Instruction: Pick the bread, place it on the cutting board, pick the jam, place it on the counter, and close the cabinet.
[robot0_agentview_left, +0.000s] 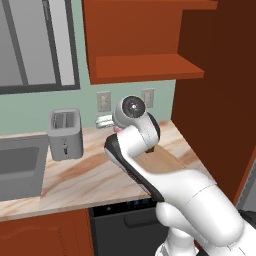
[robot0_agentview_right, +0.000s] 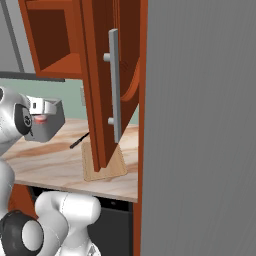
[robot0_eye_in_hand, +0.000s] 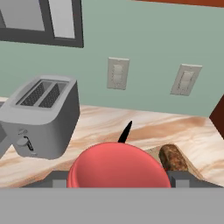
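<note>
Gripping the jam (robot0_eye_in_hand: 117, 166) upright in the jaws, bread (robot0_eye_in_hand: 174, 158) lying lengthwise on the cutting board (robot0_agentview_right: 114, 168)

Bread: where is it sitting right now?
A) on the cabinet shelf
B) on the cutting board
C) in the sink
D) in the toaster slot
B: in the hand view the bread lies on the light cutting board on the counter, to the right of the red jam that sits between the hand's fingers, well clear of the toaster.
</note>
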